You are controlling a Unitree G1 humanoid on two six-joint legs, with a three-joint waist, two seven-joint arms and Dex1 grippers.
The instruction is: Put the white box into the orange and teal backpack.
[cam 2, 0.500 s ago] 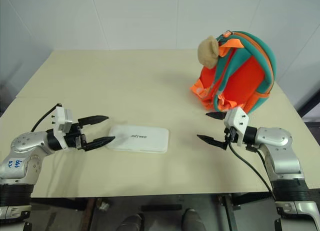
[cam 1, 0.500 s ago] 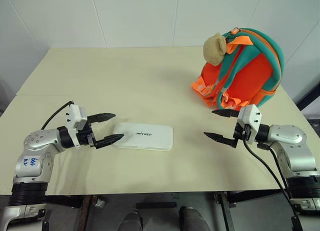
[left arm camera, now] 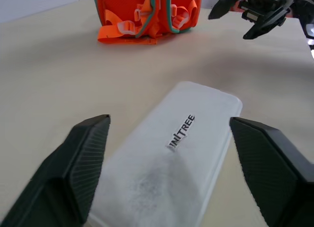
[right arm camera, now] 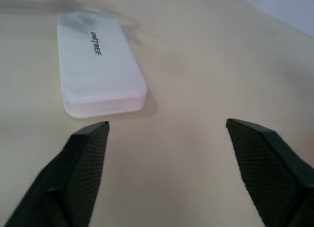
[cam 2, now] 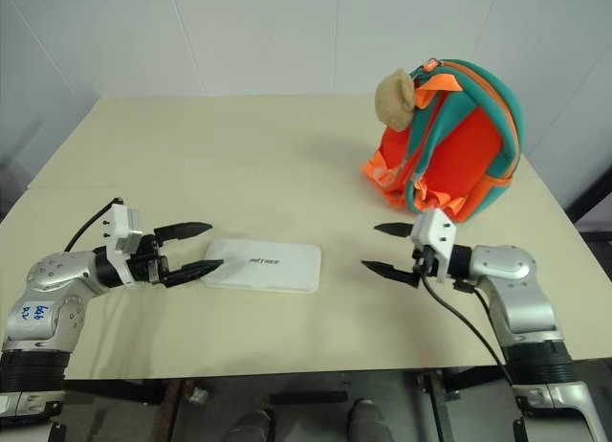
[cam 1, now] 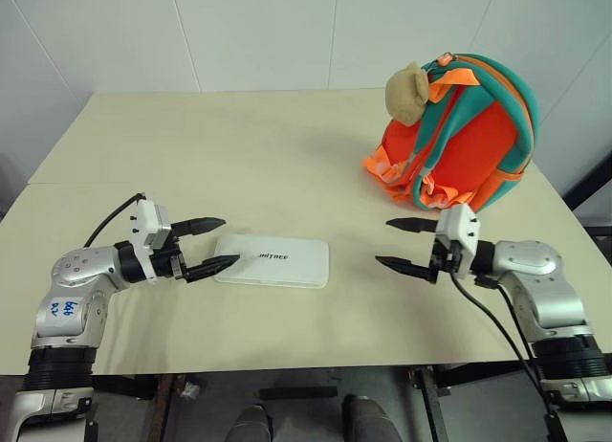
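At lower centre of the table [cam 1: 287,155], the white box [cam 1: 274,261] lies flat, "UNITREE" lettered on its face. The left gripper [cam 1: 212,244] hovers by its left end, jaws spread, grasping nothing. The right gripper [cam 1: 403,244], jaws also released, has slid leftward toward the box since a moment ago. The backpack [cam 1: 459,136] stands upper right.
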